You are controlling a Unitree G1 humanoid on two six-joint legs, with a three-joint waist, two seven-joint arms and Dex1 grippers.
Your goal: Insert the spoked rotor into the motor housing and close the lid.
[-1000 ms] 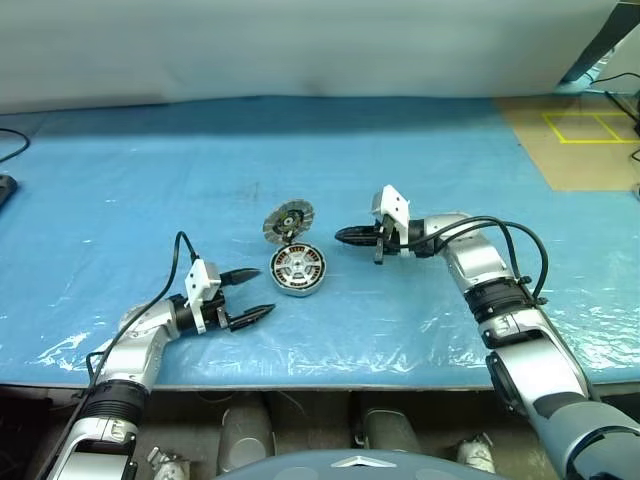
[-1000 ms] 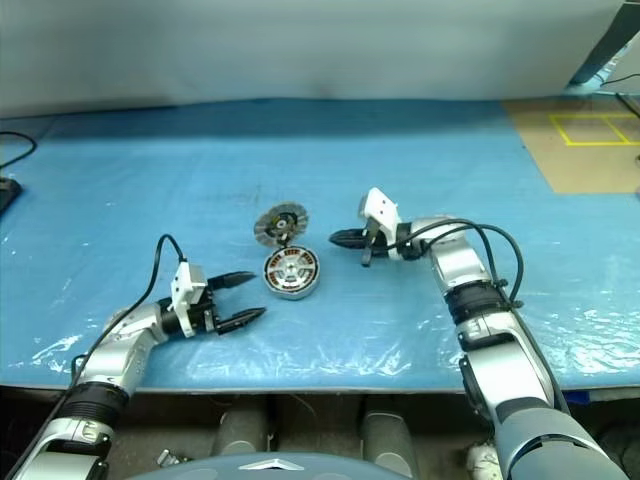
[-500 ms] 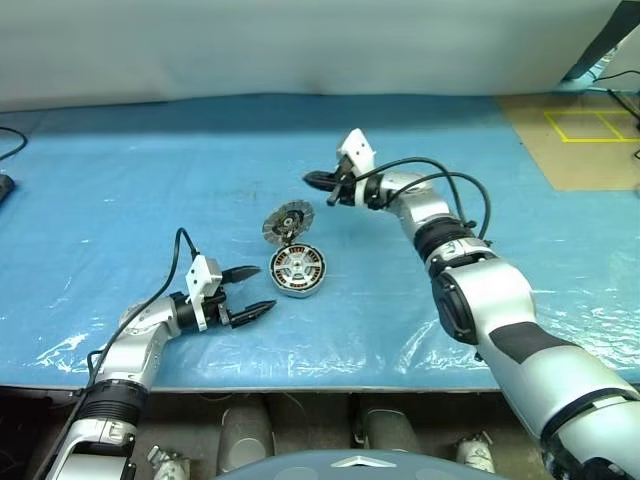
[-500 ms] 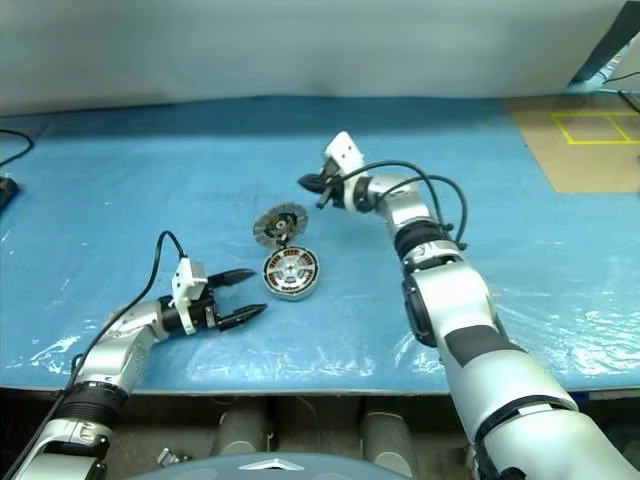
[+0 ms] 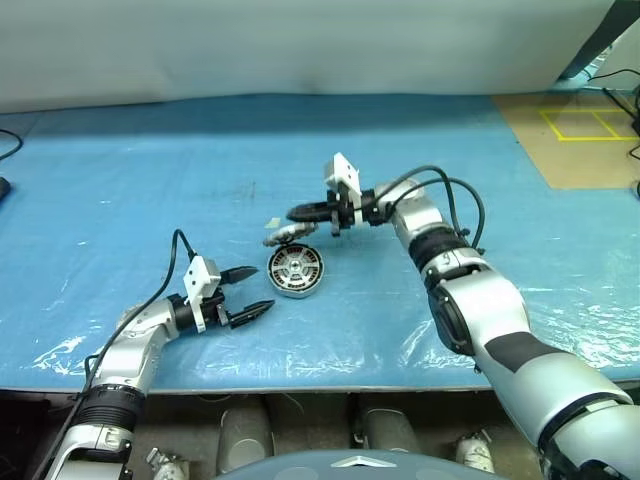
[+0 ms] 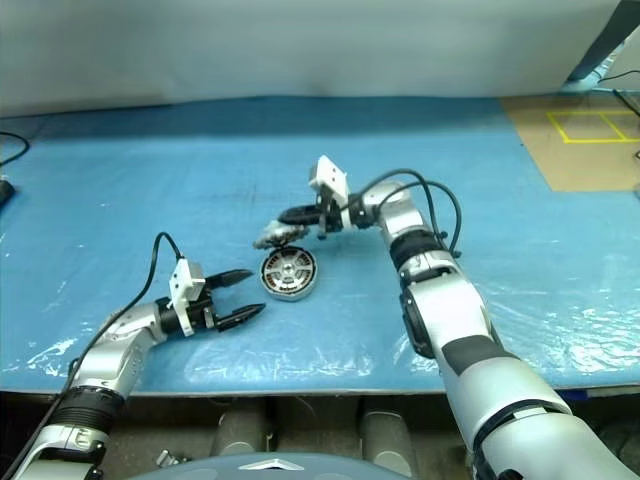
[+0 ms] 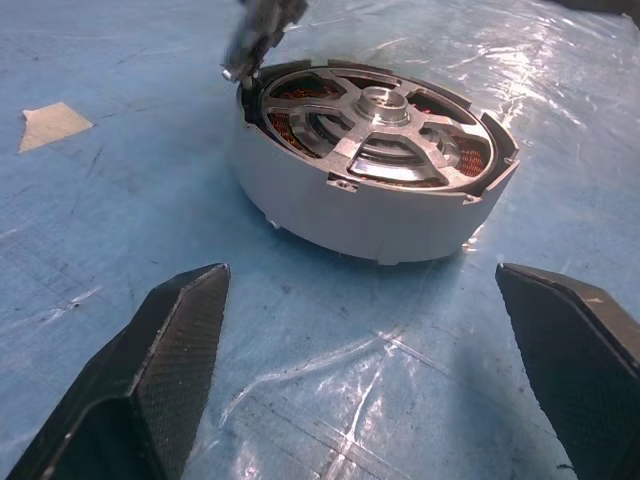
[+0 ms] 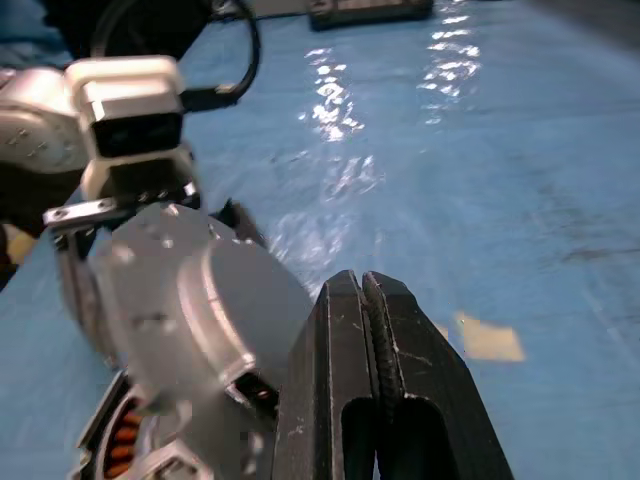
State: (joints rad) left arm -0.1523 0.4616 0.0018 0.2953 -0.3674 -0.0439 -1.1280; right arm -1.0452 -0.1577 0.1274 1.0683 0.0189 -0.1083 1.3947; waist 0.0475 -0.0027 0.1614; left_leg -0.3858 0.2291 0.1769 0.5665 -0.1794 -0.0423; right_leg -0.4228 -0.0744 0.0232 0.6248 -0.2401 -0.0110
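Blue crinkled plastic sheet [image 5: 150, 180] covers the bench, a pale wall behind.
The round silver motor housing [image 5: 296, 270], its copper windings under the spoked rotor [image 7: 385, 125], sits just ahead of the left gripper [image 5: 251, 293]'s wide-spread black fingers. The right gripper [image 5: 297, 213], fingers pressed together, meets the tilted grey lid [image 5: 287, 235]'s smooth back.

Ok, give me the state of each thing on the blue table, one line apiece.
Round silver metal motor housing: upright on the blue sheet, top uncovered.
Black-rimmed spoked rotor: seated inside the housing.
Silver-grey disc lid: partly tipped over, not closed.
Left tool: open, empty.
Right tool: shut, at the lid.
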